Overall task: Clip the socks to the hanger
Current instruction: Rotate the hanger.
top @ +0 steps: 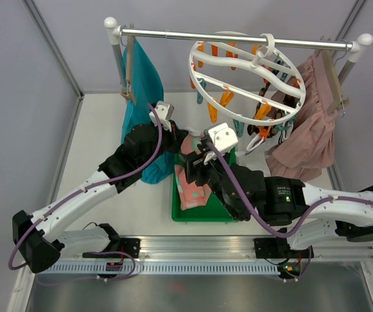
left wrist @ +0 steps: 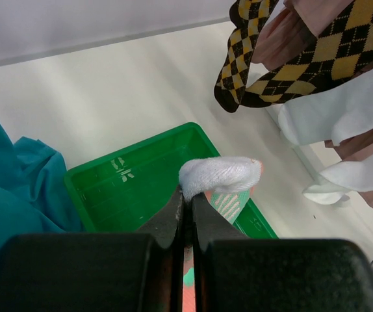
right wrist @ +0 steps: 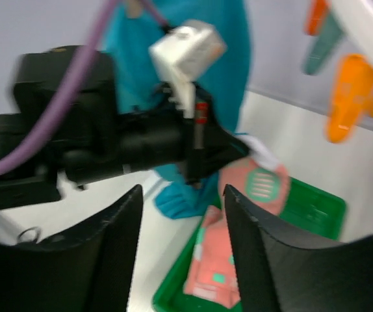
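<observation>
My left gripper [left wrist: 188, 195] is shut on a pink sock with a white toe and a mint patch [left wrist: 222, 177], held above the green tray [left wrist: 128, 188]. In the top view it [top: 180, 138] is at the tray's far end. My right gripper [right wrist: 183, 190] is open and empty, facing the left gripper and the held sock [right wrist: 258, 185]; in the top view it [top: 201, 159] is over the tray. Another pink sock [right wrist: 216, 266] lies in the tray. The round white hanger [top: 245, 71] hangs from the rail. Argyle socks [left wrist: 284, 58] and white socks [left wrist: 342, 110] hang from it.
A teal garment [top: 141, 84] hangs at the rail's left end and reaches the table beside the tray [top: 183, 214]. A dusty-pink skirt [top: 310, 123] hangs at the right. Orange and teal clips [right wrist: 352, 97] dangle from the ring. Grey walls close in both sides.
</observation>
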Action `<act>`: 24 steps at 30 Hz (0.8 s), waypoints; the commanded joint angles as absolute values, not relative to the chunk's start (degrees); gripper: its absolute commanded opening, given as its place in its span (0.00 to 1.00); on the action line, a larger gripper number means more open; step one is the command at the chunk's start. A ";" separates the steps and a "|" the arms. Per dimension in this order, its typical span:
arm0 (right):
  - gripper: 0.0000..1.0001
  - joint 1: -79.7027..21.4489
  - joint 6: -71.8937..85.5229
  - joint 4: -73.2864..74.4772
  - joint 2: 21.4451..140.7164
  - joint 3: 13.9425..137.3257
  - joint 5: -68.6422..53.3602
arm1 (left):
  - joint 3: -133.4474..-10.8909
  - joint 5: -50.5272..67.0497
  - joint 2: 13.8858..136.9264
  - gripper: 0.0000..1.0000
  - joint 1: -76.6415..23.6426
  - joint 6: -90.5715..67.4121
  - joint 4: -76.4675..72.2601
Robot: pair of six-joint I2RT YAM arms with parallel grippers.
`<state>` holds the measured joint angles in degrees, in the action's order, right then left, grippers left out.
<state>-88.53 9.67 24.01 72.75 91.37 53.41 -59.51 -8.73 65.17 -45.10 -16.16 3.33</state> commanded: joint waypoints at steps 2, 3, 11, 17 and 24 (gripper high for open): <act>0.56 -89.38 14.14 23.11 68.03 90.62 78.27 | -59.50 -9.32 64.16 0.02 -45.09 -14.59 1.85; 0.56 -89.38 15.28 23.81 67.42 90.35 79.53 | -59.50 -8.97 64.07 0.02 -45.09 -14.68 1.85; 0.61 -89.30 19.51 33.66 71.62 98.25 90.61 | -60.38 -7.82 63.99 0.02 -45.17 -15.64 2.46; 0.60 -89.38 17.67 34.10 75.06 100.72 94.66 | -61.00 -7.21 64.16 0.02 -45.09 -15.73 2.72; 0.57 -84.84 28.11 46.12 78.92 104.67 85.63 | -60.64 -7.03 64.42 0.02 -45.17 -15.73 2.37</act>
<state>-88.20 21.04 37.50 77.76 100.51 83.77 -59.51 -8.38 65.19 -45.10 -16.19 3.36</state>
